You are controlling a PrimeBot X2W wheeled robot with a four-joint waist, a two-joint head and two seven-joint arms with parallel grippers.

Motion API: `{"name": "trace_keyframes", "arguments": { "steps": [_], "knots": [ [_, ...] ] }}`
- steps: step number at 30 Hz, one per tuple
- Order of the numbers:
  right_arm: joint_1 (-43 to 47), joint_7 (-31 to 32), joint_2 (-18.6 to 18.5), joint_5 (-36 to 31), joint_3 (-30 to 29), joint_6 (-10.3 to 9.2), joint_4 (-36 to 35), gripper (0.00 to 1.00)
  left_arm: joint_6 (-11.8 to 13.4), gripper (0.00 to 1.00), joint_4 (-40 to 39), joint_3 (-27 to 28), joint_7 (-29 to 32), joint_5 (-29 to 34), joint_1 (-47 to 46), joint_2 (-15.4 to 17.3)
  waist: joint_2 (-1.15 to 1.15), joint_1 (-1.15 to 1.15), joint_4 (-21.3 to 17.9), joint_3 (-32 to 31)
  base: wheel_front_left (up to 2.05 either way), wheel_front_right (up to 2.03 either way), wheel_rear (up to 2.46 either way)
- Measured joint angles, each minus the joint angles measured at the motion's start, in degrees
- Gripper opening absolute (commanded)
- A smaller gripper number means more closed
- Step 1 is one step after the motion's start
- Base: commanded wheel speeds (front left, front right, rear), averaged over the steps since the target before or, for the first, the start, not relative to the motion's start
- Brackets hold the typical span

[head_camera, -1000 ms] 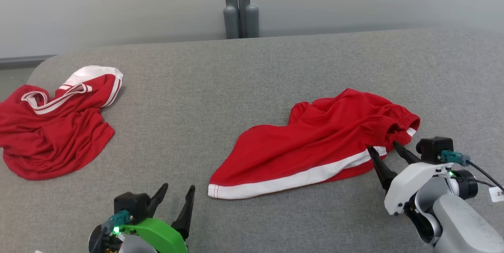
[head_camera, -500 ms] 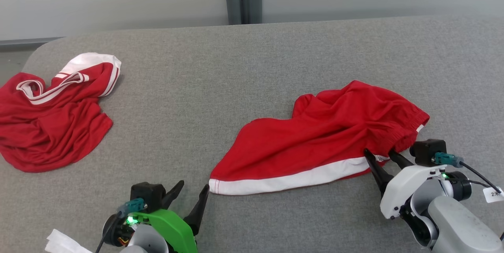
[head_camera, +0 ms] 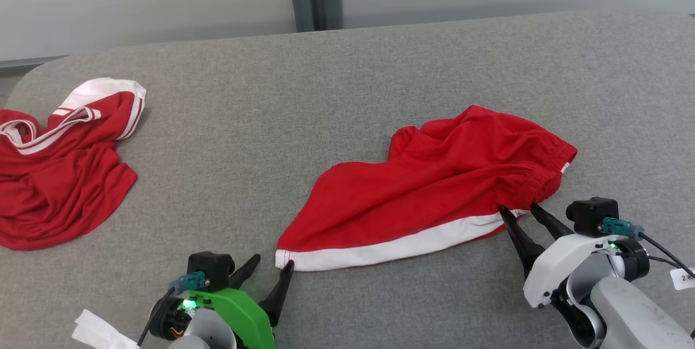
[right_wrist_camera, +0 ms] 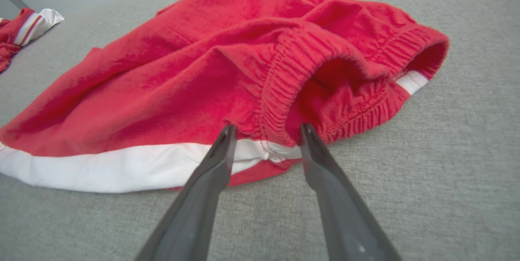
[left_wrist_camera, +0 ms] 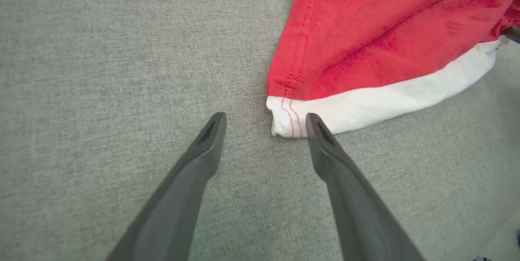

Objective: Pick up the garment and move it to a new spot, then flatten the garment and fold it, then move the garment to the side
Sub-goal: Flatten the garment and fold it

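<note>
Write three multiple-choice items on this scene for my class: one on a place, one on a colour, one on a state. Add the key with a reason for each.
1. Where on the grey surface does the second red garment lie?
A) far right
B) far left
C) centre

2. What colour is the band along the near edge of the red shorts?
A) white
B) black
C) yellow

3. What state is the left gripper in?
A) shut on the hem
B) shut on nothing
C) open, holding nothing

Key:
1 B: the head view shows it at the surface's left edge.
2 A: a white strip runs the length of that edge.
3 C: its fingers stand well apart at the hem corner, gripping nothing.
</note>
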Motion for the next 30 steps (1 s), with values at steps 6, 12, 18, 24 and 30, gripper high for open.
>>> {"name": "trace_keyframes", "arguments": {
  "steps": [6, 12, 18, 24, 30],
  "knots": [
    [0.02, 0.44, 0.55, -0.01, 0.07, -0.01, -0.8, 0.39, 0.0, 0.9, 1.05, -2.88, -0.49, -1.41, -1.68, 0.35, 0.0, 0.0, -0.47, 0.46, 0.0, 0.0, 0.0],
    [0.25, 0.52, 0.56, -0.21, -0.13, 0.0, -1.03, 0.14, 0.0, 0.0, 1.22, -4.77, -1.45, -2.64, -2.57, 0.55, 0.0, 0.0, -0.55, 0.46, 0.0, 0.0, 0.0],
    [0.87, -0.31, 0.63, -0.43, -0.42, -0.01, -1.96, 0.0, 0.0, 0.0, 0.33, -6.42, -3.45, -4.61, -2.73, 1.1, 0.0, 0.0, -0.41, -0.35, 0.0, 0.0, 0.0],
    [1.56, -1.05, 0.51, 0.16, -0.97, -0.01, -3.63, 0.0, 0.0, 0.0, -1.0, -6.99, -5.1, -6.02, -2.7, 2.66, 0.0, 0.0, -0.2, -1.61, 0.0, 0.0, 0.0],
    [1.27, -1.54, 0.01, 3.38, -1.32, -0.01, -9.0, 0.0, 0.0, 0.0, -6.27, -5.81, -6.09, -7.44, -2.88, 5.11, 0.0, 0.0, -0.3, -2.41, 0.0, 0.0, 0.0]
  ]
}}
